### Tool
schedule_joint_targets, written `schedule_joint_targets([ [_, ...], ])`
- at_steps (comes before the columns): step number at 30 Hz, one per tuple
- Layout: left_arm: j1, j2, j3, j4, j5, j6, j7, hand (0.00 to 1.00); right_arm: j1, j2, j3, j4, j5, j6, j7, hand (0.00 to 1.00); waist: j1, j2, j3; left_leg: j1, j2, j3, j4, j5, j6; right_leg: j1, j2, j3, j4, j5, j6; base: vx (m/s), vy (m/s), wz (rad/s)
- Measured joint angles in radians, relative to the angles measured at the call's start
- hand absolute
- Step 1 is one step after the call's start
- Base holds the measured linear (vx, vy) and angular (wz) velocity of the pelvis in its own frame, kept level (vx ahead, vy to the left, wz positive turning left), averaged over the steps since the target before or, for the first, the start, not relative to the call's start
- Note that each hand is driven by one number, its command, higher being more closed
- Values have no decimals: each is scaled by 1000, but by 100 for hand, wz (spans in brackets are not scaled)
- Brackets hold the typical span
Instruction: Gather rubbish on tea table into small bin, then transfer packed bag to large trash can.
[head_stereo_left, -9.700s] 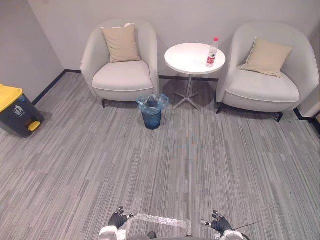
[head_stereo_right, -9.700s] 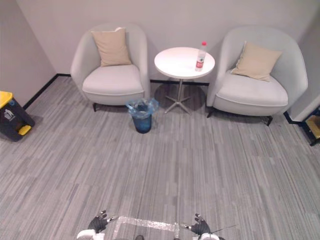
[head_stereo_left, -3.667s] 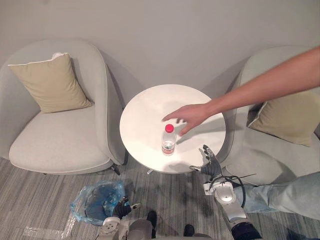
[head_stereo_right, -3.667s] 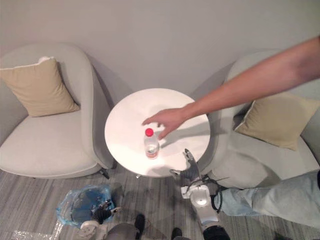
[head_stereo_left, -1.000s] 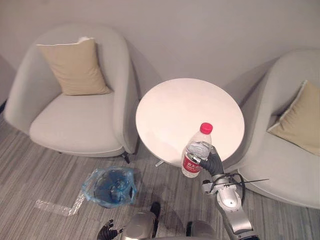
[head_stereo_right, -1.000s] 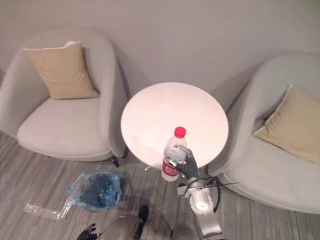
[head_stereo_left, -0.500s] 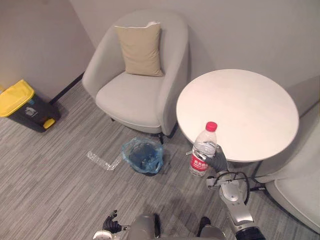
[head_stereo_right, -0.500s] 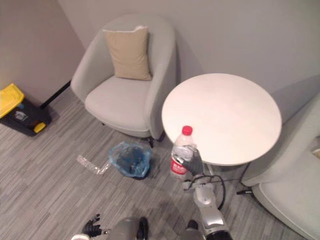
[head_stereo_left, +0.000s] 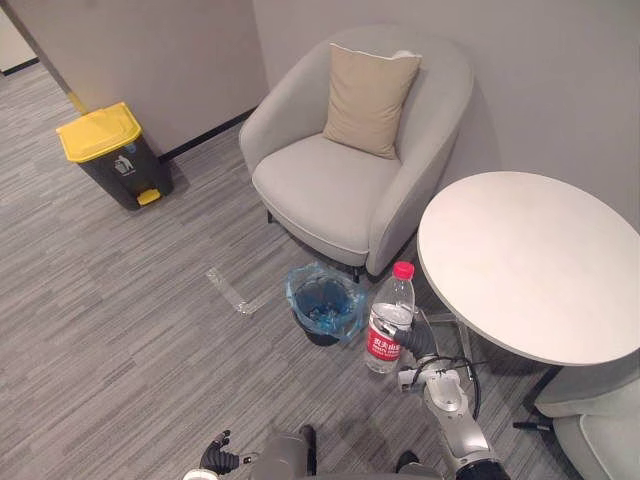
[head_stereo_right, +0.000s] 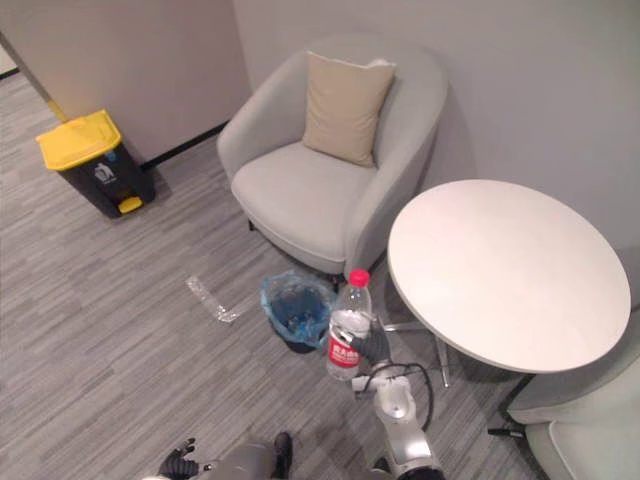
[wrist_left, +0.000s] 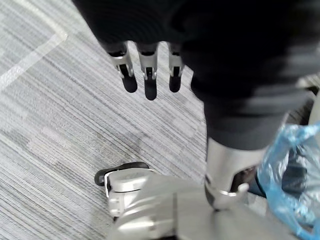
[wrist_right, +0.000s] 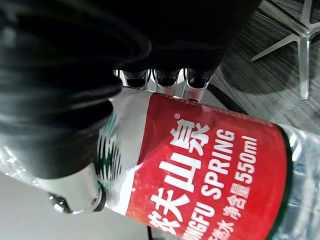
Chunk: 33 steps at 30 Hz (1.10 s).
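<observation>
So, closest to you, your left hand (head_stereo_left: 214, 459) hangs low over the grey striped carpet (head_stereo_left: 120, 330). Its fingers (wrist_left: 145, 80) are straight and relaxed, with nothing in them.

A bit further out, your right hand (head_stereo_left: 417, 343) is wrapped around the clear plastic water bottle with the red cap and red label (head_stereo_left: 388, 318). In the wrist view the fingers (wrist_right: 165, 78) curl onto the label, so it's a proper clamp. The water bottle is upright in that grip. From the head view it sits between the small dark round bin lined with a crinkly blue plastic bag (head_stereo_left: 322, 308) and the near edge of the round white tea table (head_stereo_left: 540, 265), just beside the bag's rim and not resting on the tabletop.

The small bin stands on the carpet right in front of the light grey tub armchair (head_stereo_left: 330, 190). There's something down in the bag, but you can't tell what. A strip of clear tape (head_stereo_left: 232, 292) lies on the carpet just left of the bin.

A beige square cushion (head_stereo_left: 368, 100) leans against the armchair's back. Farthest off on your left, by the wall, stands the large dark grey trash can with the yellow lid (head_stereo_left: 108, 152), well apart from everything else.
</observation>
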Motion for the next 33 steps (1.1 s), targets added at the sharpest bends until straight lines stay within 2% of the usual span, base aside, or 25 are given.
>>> schedule_joint_targets([
  [1, 4, 2, 3, -1, 0, 1, 0, 0, 0, -6, 18, 0, 0, 0, 0, 100, -13, 1, 5, 21, 3, -29, -1, -8, 8, -80, 6, 74, 163, 27, -63, 141, 39, 38],
  [2, 7, 1, 10, -1, -1, 1, -1, 0, 0, -4, 24, 2, 0, 0, 5, 100, -13, 6, 5, 27, 11, -41, -7, -4, 16, -103, 21, 94, 191, 8, -65, 203, 7, 44],
  [3, 8, 1, 27, -1, -6, 3, -1, 0, -1, 5, 28, 6, 0, -1, 14, 100, -18, 5, 5, 38, 28, -60, -20, -5, 16, -134, 76, 124, 176, -28, -53, 156, -56, 25],
  [4, 9, 1, 30, 0, -10, 3, -1, 0, -1, 8, 28, 8, 0, -1, 16, 100, -19, 1, 3, 41, 31, -60, -24, -6, 15, -143, 92, 131, 167, -34, -53, 197, -116, 34],
  [5, 17, 4, 39, 1, -19, 5, 1, 0, -11, 9, 25, 26, 0, -2, 21, 100, -20, -5, 2, 64, 39, -70, -52, -7, 12, -176, 150, 142, 98, -35, -58, 158, -120, 28],
  [7, 18, -1, 48, 1, -19, 10, 0, 0, -19, 5, 19, 42, 2, -2, 21, 100, -27, -6, 5, 83, 37, -83, -67, -6, -4, -194, 182, 143, 13, -6, -77, 232, -183, 46],
  [8, 14, -6, 57, 6, -18, 13, 0, 0, -10, -11, 13, 44, 11, -2, 20, 100, -42, -1, -1, 86, 34, -125, -55, -23, -30, -176, 201, 141, -33, 77, -110, 337, -217, 52],
  [10, 13, -28, 70, 4, -17, 12, 0, 0, 2, -28, 11, 43, 17, -1, 19, 100, -30, 28, -18, 86, 61, -143, -70, -28, -41, -171, 222, 118, -48, 70, -122, 330, -181, 34],
  [11, 13, -38, 86, 0, -16, 12, 1, 0, 6, -29, -5, 43, 18, -1, 20, 100, -37, 42, -18, 86, 77, -168, -88, -21, -52, -155, 234, 87, -69, 68, -125, 319, -177, 42],
  [13, 14, -41, 109, 0, -15, 13, -1, 0, 28, -21, -37, 41, 29, 1, 18, 100, -38, 42, -15, 77, 93, -179, -25, -12, -64, -92, 254, 57, -119, 65, -135, 241, -124, 54],
  [14, 14, -43, 111, -3, -15, 13, -1, 0, 38, -24, -38, 35, 39, 2, 17, 100, -38, 41, -15, 63, 93, -173, 25, -9, -64, -69, 257, 47, -133, 63, -141, 196, -85, 42],
  [15, 15, -49, 118, -13, -15, 12, -1, 0, 50, -27, -38, 24, 39, 2, 15, 100, -31, 40, -12, 21, 96, -137, 149, 8, -57, -23, 262, 36, -158, 58, -149, 151, -65, 25],
  [16, 15, -49, 119, -13, -15, 12, -1, 0, 50, -27, -37, 24, 39, 2, 13, 100, -29, 39, -12, 8, 98, -120, 181, 19, -56, -11, 263, 36, -166, 57, -150, 197, -50, 16],
  [17, 15, -46, 133, -21, -17, 12, 0, 0, 38, -16, -36, 24, 39, 2, 7, 100, -19, 19, 6, -26, 102, -62, 280, 50, -52, 37, 248, 40, -196, 56, -153, 121, 5, -4],
  [18, 16, -48, 147, -27, -17, 12, 2, 0, 26, -13, -30, 22, 39, 1, 3, 100, -10, 17, 11, -40, 124, -21, 278, 9, -31, 53, 245, 47, -206, 57, -156, 146, 29, -6],
  [20, 11, -52, 145, -31, -17, 12, 2, 0, 12, -19, -32, 21, 38, 1, -4, 100, -6, 26, 16, -60, 138, -15, 215, -2, -39, 56, 241, 47, -205, 57, -155, 66, 76, -5],
  [21, 6, -59, 144, -29, -17, 13, 3, 0, -2, -20, -37, 21, 38, 1, -8, 100, -6, 41, 24, -61, 145, -12, 95, 38, -39, 56, 236, 46, -195, 56, -154, 77, 179, -2],
  [22, 0, -64, 135, -28, -16, 13, 3, 0, -8, -24, -47, 22, 37, 1, -11, 100, -6, 64, 32, -52, 146, -18, 0, 122, -66, 57, 243, 50, -180, 44, -135, 91, 198, -3],
  [23, -4, -65, 133, -28, -16, 13, 3, 0, -12, -25, -48, 26, 36, 4, -14, 100, -4, 60, 34, -41, 138, -26, -12, 116, -74, 57, 240, 63, -174, 33, -119, 62, 120, 8],
  [25, -16, -42, 114, -29, -16, 10, 2, 0, -37, -22, -36, 47, 12, 10, -18, 100, 1, 27, 59, -16, 102, -22, -61, 117, -72, 53, 207, 89, -178, 22, -94, 30, 126, 13],
  [30, -16, -38, 104, -29, -16, 12, 1, 0, -83, -26, 24, 116, -82, 19, -19, 100, 16, 23, 61, -14, 87, -20, -49, 110, -61, 53, 196, 112, -178, 29, -82, -22, 97, -2],
  [33, -19, -37, 104, -30, -16, 11, 2, 0, -122, -31, 51, 165, -107, 22, -29, 100, 17, 36, 74, -23, 89, -21, -46, 109, -59, 28, 198, 118, -159, 28, -81, -103, 19, -10],
])
